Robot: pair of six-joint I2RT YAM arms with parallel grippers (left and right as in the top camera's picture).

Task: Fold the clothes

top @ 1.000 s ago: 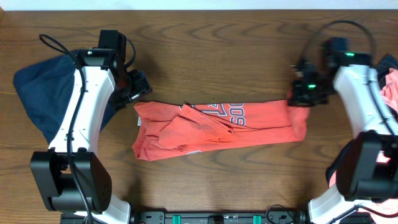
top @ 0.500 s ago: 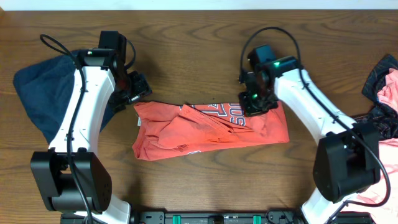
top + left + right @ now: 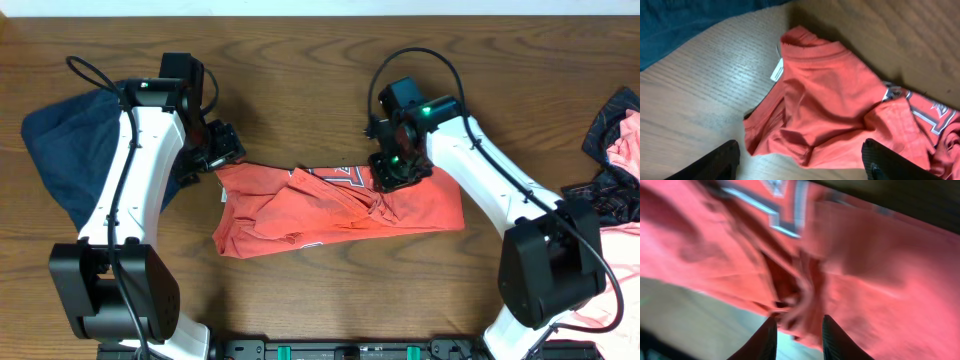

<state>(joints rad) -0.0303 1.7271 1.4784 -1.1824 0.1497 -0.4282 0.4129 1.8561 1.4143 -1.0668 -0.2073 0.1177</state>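
Though blurred, shirt [image 3: 865,275] fold below part-open, empty fingers [image 3: 764,337] of right hand [image 3: 799,324].

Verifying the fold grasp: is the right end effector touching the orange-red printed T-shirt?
Not touching. Right wrist view: the right end effector is part open above the orange-red printed T-shirt.

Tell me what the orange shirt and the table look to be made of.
Orange shirt: probably soft cotton-type knit, matte; it bunches in limp creases and has a stitched collar band with a sewn-in tag. Table: brown wood or wood-look laminate with a slight sheen; grain lines show, but real wood or print cannot be told.
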